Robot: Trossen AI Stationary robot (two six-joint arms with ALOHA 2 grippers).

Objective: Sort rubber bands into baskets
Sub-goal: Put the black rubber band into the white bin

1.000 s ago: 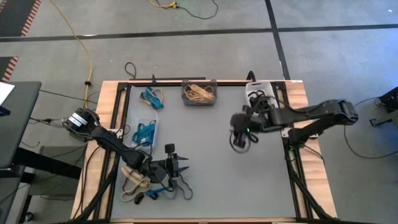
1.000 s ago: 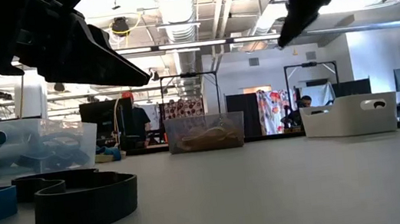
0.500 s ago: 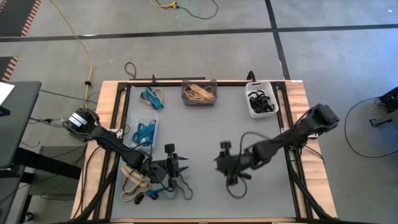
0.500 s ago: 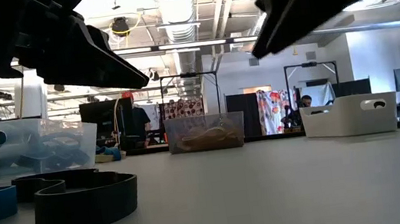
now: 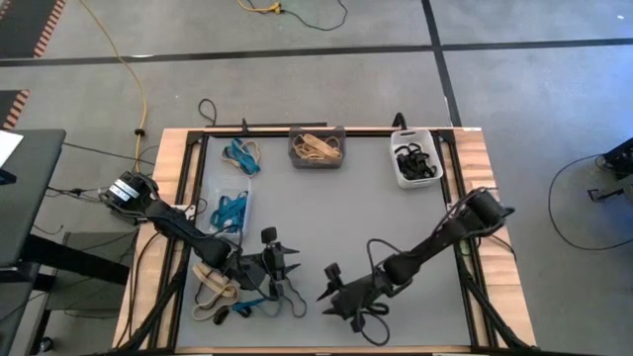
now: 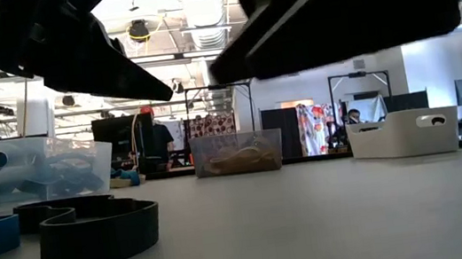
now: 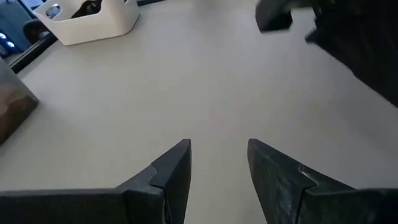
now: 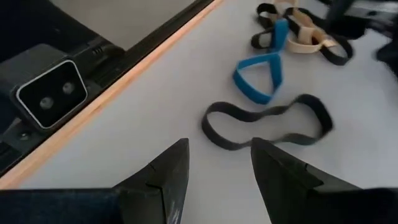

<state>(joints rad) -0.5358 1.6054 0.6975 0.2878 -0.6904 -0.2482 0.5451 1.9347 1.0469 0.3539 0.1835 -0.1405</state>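
While both claws gape, a black rubber band [image 8: 267,124] lies flat (blue loop [image 8: 260,76] beside).

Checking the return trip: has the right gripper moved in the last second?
Yes. In the high view the right gripper has swung from beside the white basket at the far right corner to the near edge, close to the left gripper.

Three baskets set along far side of table [image 5: 396,227]: one basket [image 5: 316,146] at far middle, another basket [image 5: 415,158] at far right, third basket [image 5: 231,209] down left edge. Loose rubber bands [image 5: 242,155] left beside far-middle basket. Pile of rubber bands [image 5: 220,293] spread at near left corner, left gripper [image 5: 289,269] just right of it, right gripper [image 5: 328,297] close beside that.
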